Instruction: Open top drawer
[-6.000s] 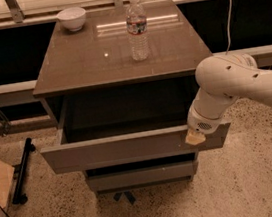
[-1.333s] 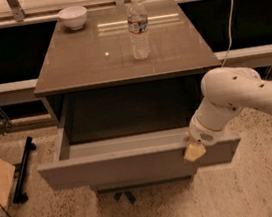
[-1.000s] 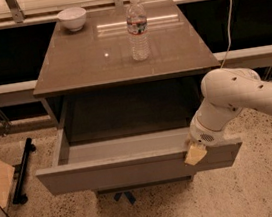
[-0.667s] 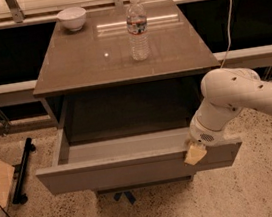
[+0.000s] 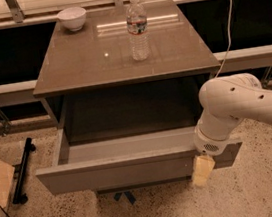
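Camera view: the cabinet [image 5: 94,61] seen from above and in front.
Top drawer: the top drawer [image 5: 119,171] stands pulled well out beneath the cabinet top, its light-grey box exposed and its front towards the camera.
Gripper: the gripper [image 5: 204,169] sits at the right end of the drawer front, against its upper edge; it is open and has released the drawer.
Risk: in judgement, a further off-centre pull could skew the drawer or run it off its slides, and a jolt could topple the water bottle [image 5: 137,29].
Count: one open drawer, one water bottle, one bowl [image 5: 72,18], one gripper.
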